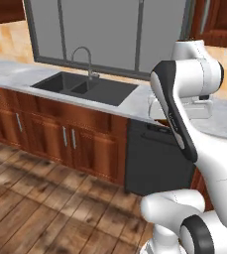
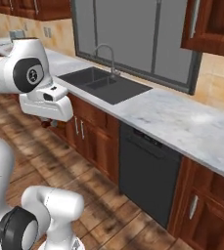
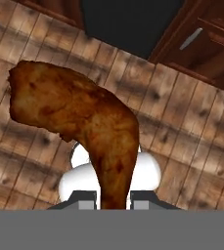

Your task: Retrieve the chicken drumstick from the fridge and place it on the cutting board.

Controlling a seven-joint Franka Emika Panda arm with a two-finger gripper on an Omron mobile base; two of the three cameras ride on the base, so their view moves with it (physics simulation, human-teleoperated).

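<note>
Pincer [image 3: 113,197] closed on the narrow end of the chicken drumstick [image 3: 79,122]; one dark finger [image 3: 86,199] sits on each side of the bone end, meat pinched between them. Thick end juts out away from the pincer, up and to the left in the hand view. Glossy red-brown skin, no sag or slip that I can make out.

Beyond the drumstick, the hand camera looks down at wooden floor planks [image 3: 191,146], well apart from the pincer. Past them, a black dishwasher front [image 3: 128,22] and a brown cabinet door [image 3: 201,44] with a slim handle.

From the right base view, the hand hangs low in front of the cabinets, left of the sink [image 2: 103,83]. A small reddish bit shows just under the hand, likely the drumstick, too small to be sure. Grey stone counter [image 2: 182,122] runs off to the right. In the left base view the arm's upper links block the hand.

Progress, as I judge it: the retrieval half looks done, since the meat is in the grip and out in the open room. Left to do: find the cutting board, carry the drumstick over it, lower, release. The grip is on the thin end only, so a swing in transit could loosen it.
</note>
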